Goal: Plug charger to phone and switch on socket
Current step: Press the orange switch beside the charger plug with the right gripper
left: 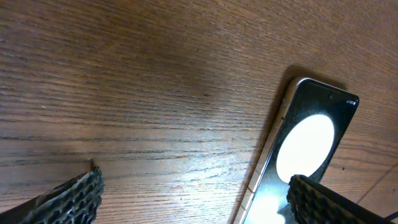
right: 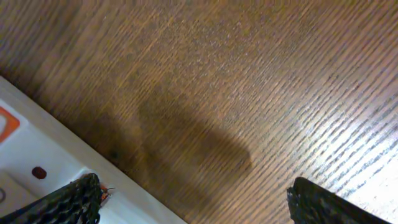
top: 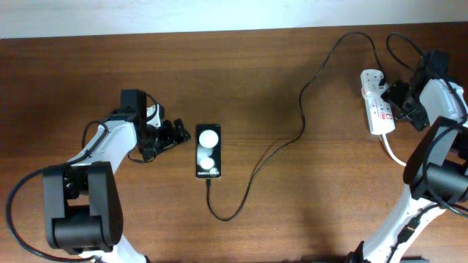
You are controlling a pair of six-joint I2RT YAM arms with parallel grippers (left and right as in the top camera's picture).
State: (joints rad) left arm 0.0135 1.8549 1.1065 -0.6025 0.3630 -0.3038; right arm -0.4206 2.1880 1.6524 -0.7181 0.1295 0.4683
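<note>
- We saw the small black rectangular smartphone, two white round blobs lit on its face, lying flat on the brown wooden table left of centre.
- The left gripper sat just beside the phone's left edge with its jaws spread wide and nothing between them. In the left wrist view one ribbed finger overlapped the phone's face, but we could not tell whether it touched.
- The long thin black charger cable met the phone's lower short edge, looped below it, then ran up and right towards the far end of the socket. We could not tell whether the connector tip was fully seated.
- The white elongated power strip, with red marks and a thick white cord trailing from its near end, lay at the right of the table.
- The right gripper hovered just beside the strip's right edge, jaws spread and empty.
- We judged the plugging step done or nearly so, and the switching step to be in hand.
- We judged that the next move called for bringing one right fingertip over a red switch and pressing down without pushing the strip aside.
</note>
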